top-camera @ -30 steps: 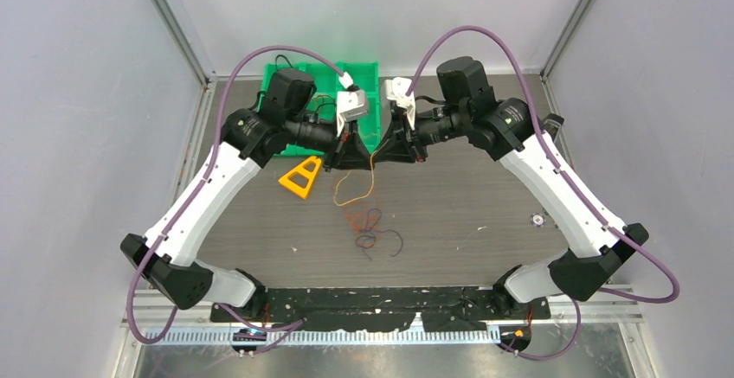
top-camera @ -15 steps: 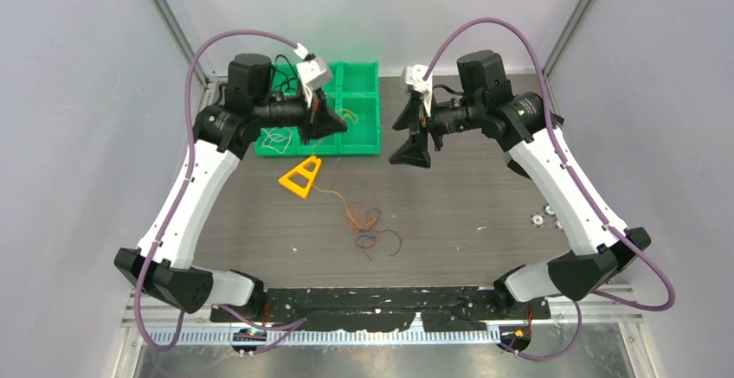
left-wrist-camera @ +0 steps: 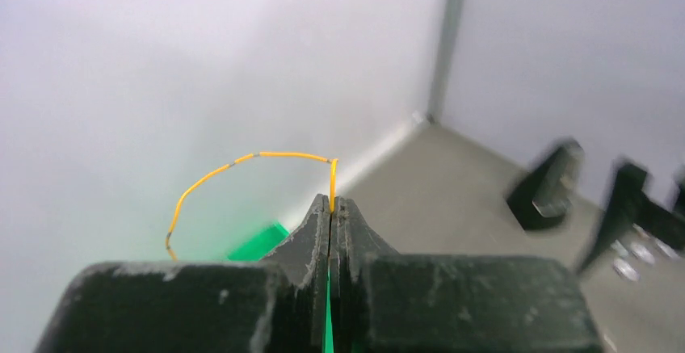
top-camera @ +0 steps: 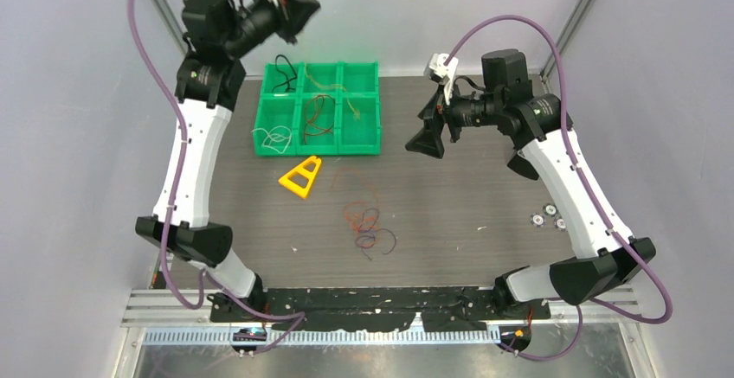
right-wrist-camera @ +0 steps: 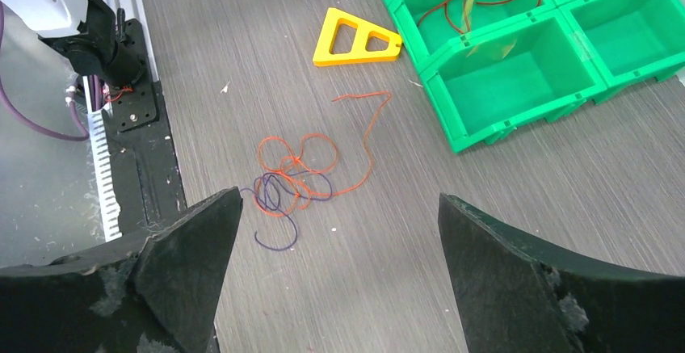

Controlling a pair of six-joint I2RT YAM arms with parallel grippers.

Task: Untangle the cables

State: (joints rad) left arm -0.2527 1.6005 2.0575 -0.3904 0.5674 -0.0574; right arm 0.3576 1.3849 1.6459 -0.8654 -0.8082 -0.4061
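the grey table is filling the middle of the top view. the left arm is reaching high toward the back wall, its wrist partly cut off by the top edge. the right arm is hanging over the table's right half. a green tray of six compartments is sitting at the back, holding loose wires: black in the back left, white in the front left, red in the front middle, and what may be a pale yellow one in the back middle, too faint to be sure.

the right gripper is standing spread wide with nothing between its fingers. the left gripper is clenched on a yellow cable, which is arching out from the fingertips to the left. its lower run is hidden behind the fingers, and in the top view it is too thin to make out.

a yellow triangle is lying just in front of the tray. the tangled cables, orange and purple, are lying in a loose clump near the table's middle. small silver pieces are lying near the right arm, too small to identify.
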